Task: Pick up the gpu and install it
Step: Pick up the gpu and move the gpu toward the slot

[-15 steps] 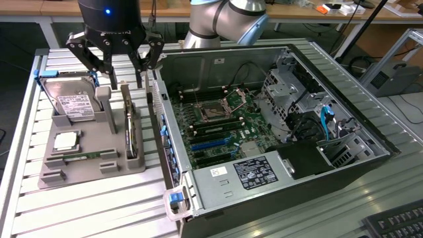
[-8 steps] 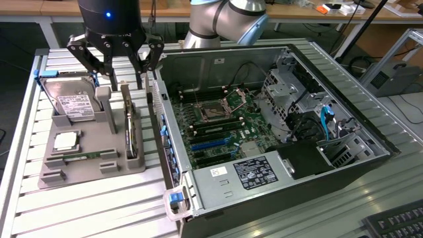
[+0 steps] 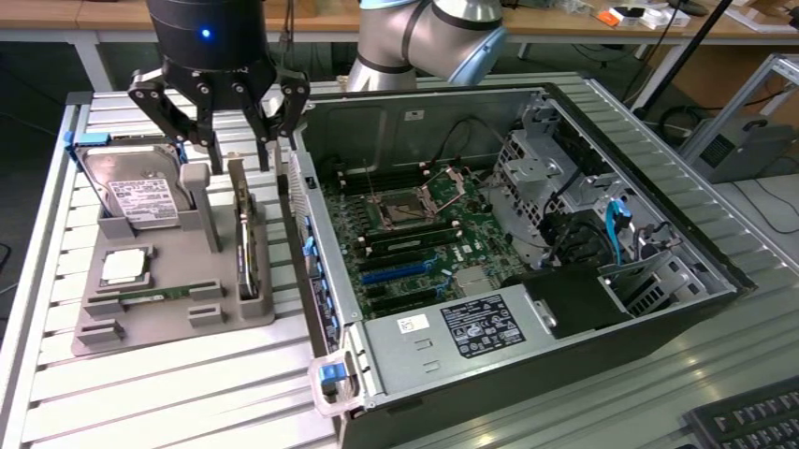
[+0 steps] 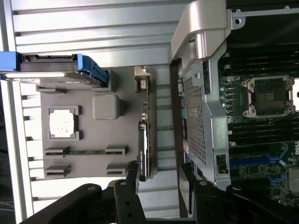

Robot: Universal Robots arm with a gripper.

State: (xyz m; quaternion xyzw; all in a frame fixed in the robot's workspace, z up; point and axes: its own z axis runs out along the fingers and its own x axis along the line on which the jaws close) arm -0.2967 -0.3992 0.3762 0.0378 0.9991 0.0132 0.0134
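Your end effector (image 3: 235, 154) hangs over the far part of the grey holder (image 3: 163, 325) on the exterior view's left. Its jaws are spread as wide as they go and the top edge of the graphics card is between the pads, not yet gripped. The graphics card (image 3: 246, 245) has not been picked up. It stands on its long edge in a slot along the right side of the holder, running from far to near, just beside the open computer case (image 3: 327, 309). In the wrist view, one end of the graphics card (image 4: 143, 149) lies between the two black fingers (image 4: 132, 175), much closer to one of them than the other. You cannot tell from here whether that finger touches it. The end effector (image 4: 159, 173) holds nothing in this view too. To the left of the card, the holder (image 4: 107, 136) also carries a hard drive (image 3: 144, 195) with a blue piece at its far end, leaning in its cradle. A square processor (image 3: 125, 267) lies flat nearer to you, and a narrow memory stick (image 3: 156, 296) sits nearer still. The case lies on its side with the panel off, so you see the motherboard (image 3: 413, 245) with its bare processor socket (image 3: 407, 208). A grey power supply (image 3: 469, 329) sits at the near end. Holder and case both rest on the ribbed metal bench (image 3: 163, 398).
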